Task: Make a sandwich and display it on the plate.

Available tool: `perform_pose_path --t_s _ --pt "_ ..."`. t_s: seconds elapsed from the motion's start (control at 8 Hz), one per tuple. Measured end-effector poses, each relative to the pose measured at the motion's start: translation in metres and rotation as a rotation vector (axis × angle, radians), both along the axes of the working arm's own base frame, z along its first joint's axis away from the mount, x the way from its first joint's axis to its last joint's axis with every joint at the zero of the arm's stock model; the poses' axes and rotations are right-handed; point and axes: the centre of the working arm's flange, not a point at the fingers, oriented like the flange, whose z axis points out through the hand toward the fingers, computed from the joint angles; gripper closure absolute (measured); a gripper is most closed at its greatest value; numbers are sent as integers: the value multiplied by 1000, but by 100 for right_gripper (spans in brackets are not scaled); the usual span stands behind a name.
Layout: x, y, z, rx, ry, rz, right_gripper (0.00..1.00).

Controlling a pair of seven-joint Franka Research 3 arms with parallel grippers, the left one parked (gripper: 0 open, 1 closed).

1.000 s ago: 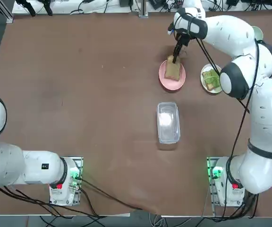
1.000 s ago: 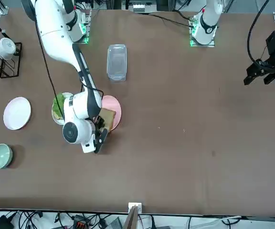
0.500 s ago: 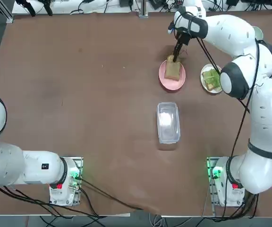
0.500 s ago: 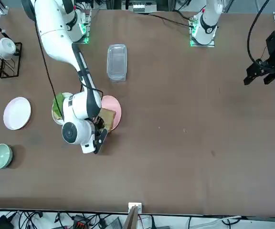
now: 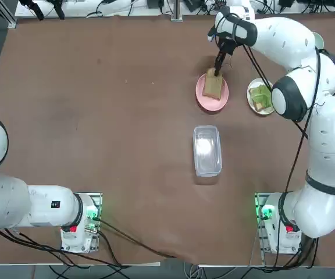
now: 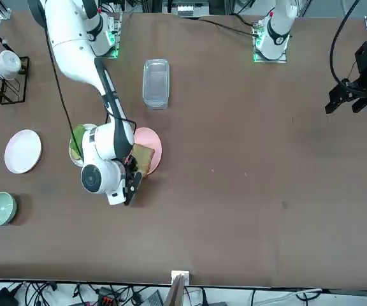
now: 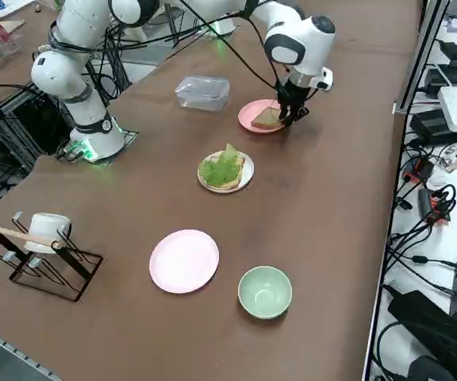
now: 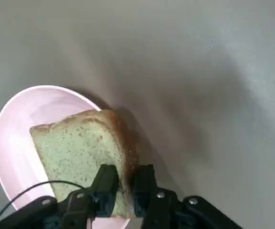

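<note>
The right gripper [image 8: 124, 183] pinches the edge of a toast slice [image 8: 82, 152] on a pink plate [image 8: 13, 143] at the table's far side. Just right of it, a small plate [image 7: 205, 182] carries toast topped with lettuce [image 7: 224, 165].

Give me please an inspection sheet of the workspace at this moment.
Surface: brown table.
Job's things: toast slice on pink plate; white plate holds toast with lettuce.
Clutter: clear lidded container; second pink plate; pale-green bowl; mug on wire rack.
Grippers: right gripper shut on the toast slice's edge.
Cables: loose cables off the table's edge.
Surroundings: nothing seen of people.
</note>
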Motion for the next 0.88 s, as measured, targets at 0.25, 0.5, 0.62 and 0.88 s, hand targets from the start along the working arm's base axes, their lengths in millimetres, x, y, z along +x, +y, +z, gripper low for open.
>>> perform_pose_path --t_s 0.25,0.5,0.62,0.88 --pt "0 0 2 0 3 1 81" --pt "1 -4 6 -7 12 0 86" --pt "3 -11 13 -17 23 -5 92" --pt "5 -14 24 -18 23 -7 93"
